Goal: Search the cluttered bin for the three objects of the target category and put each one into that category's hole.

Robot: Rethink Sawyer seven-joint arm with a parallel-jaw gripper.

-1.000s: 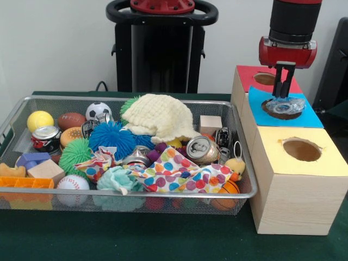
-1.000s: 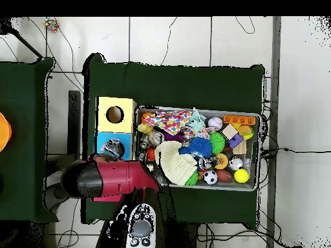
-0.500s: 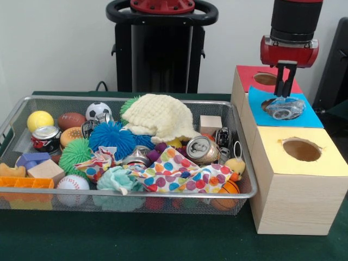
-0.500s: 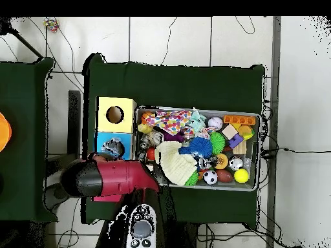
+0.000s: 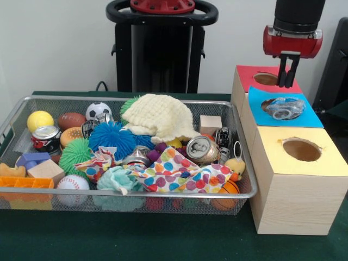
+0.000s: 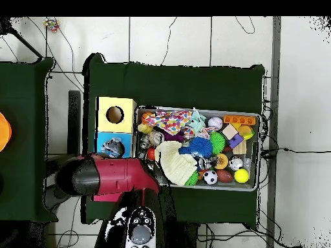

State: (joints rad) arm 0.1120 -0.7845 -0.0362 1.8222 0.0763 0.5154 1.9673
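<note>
A crushed clear plastic bottle lies in the round hole of the blue-topped box point(image 5: 310, 117), sticking up above the rim; from overhead the bottle point(image 6: 114, 148) shows in the same hole. My gripper point(image 5: 287, 84) hangs just above and behind it, over the seam between the red and blue boxes, open by a narrow gap and holding nothing. Cans lie in the wire bin point(image 5: 136, 194): one point(image 5: 202, 149) at the right, one point(image 5: 44, 136) at the far left, a crushed one point(image 5: 137, 156) in the middle. In the overhead view the red arm point(image 6: 106, 177) hides the gripper.
A red-topped box point(image 5: 247, 76) stands behind the blue one and a yellow-topped box point(image 5: 326, 163) in front, each with a hole. The bin also holds a knitted yellow hat point(image 5: 160, 117), a polka-dot cloth point(image 5: 179, 174), balls, spiky toys and blocks.
The gripper has risen off the crushed plastic bottle, which stays in the blue box's hole. The arm has risen slightly.
</note>
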